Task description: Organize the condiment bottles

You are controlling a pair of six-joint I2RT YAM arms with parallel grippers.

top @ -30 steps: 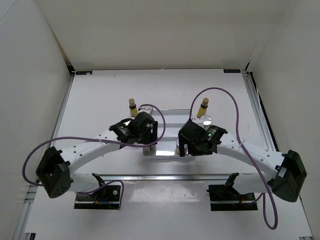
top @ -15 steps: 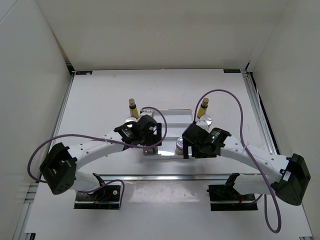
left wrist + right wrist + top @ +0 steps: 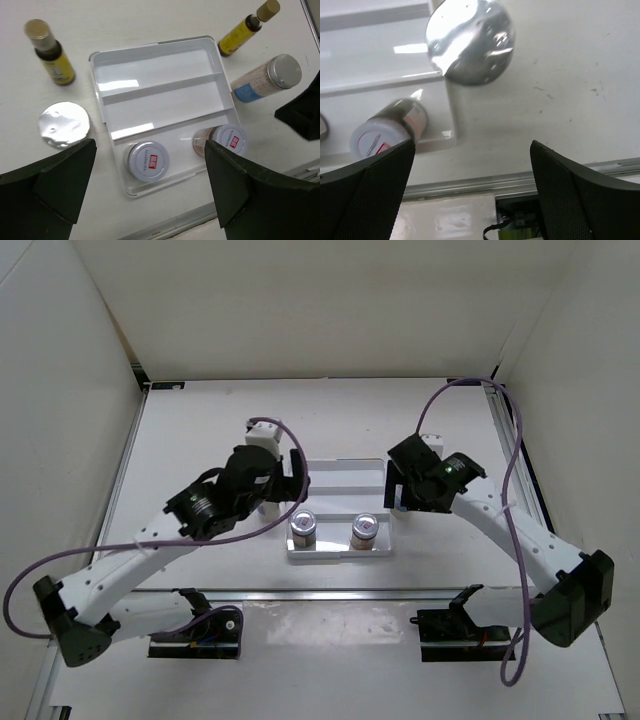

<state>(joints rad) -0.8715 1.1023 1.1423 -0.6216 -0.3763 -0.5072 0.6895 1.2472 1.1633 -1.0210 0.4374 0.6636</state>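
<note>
The condiment bottles [image 3: 147, 161] are in two places. Two jars [image 3: 225, 140] stand in the white tray [image 3: 160, 65], along its near edge. Beside each short edge of the tray, on the table [image 3: 150, 15], stand one yellow bottle [image 3: 50, 52] and one silver-lidded jar [image 3: 64, 125]. The left gripper [image 3: 149, 145] and the right gripper [image 3: 472, 145] have their fingers wide apart and hold nothing.

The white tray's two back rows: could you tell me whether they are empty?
Empty: both show bare plastic; only the front row of the tray holds two jars.
</note>
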